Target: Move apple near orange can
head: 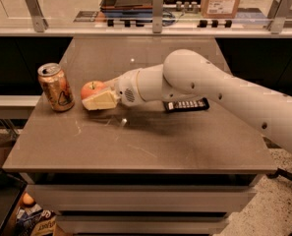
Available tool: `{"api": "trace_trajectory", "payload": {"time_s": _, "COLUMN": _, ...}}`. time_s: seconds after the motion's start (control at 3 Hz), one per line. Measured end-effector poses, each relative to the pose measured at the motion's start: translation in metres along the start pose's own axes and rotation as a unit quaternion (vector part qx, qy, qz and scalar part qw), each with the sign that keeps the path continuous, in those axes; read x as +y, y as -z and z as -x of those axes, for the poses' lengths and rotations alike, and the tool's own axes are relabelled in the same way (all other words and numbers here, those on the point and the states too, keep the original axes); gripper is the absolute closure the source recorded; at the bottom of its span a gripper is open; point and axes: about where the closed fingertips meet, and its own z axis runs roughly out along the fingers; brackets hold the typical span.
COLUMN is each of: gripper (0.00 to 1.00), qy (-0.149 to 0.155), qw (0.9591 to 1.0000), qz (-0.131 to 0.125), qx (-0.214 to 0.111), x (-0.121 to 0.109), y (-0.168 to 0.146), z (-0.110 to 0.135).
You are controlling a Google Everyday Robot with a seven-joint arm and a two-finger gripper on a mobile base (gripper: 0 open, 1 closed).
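Observation:
The small red-orange apple (92,88) is on the left part of the brown table (135,151), just right of the orange can (56,87). The can stands upright with its silver top showing, a small gap away from the apple. My gripper (90,97) reaches in from the right on a white arm and is opening at the apple. A cream finger (100,102) lies across the apple's front lower side; the far finger is hidden behind the fruit. The apple is at table level.
A flat black rectangular object (186,104) lies on the table under my forearm. A glass rail with metal posts (158,6) runs along the table's far edge. Shelves with boxes stand behind. Bags lie on the floor at the lower left (30,215).

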Motion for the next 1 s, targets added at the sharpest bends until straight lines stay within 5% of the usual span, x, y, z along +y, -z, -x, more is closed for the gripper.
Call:
{"api": "trace_trajectory", "payload": {"time_s": 0.33, "gripper": 0.13, "qy": 0.001, "qw": 1.0, "qz": 0.002, "qx": 0.0, "x": 0.0016, "y": -0.0014, "z": 0.0004}}
{"api": "trace_trajectory", "payload": {"time_s": 0.67, "gripper": 0.0, "qy": 0.002, "qw": 1.0, "qz": 0.003, "qx": 0.001, "x": 0.0033, "y": -0.0028, "z": 0.0008}}
{"api": "trace_trajectory", "payload": {"time_s": 1.0, "gripper": 0.0, "qy": 0.002, "qw": 1.0, "qz": 0.003, "qx": 0.001, "x": 0.0033, "y": -0.0029, "z": 0.0008}}
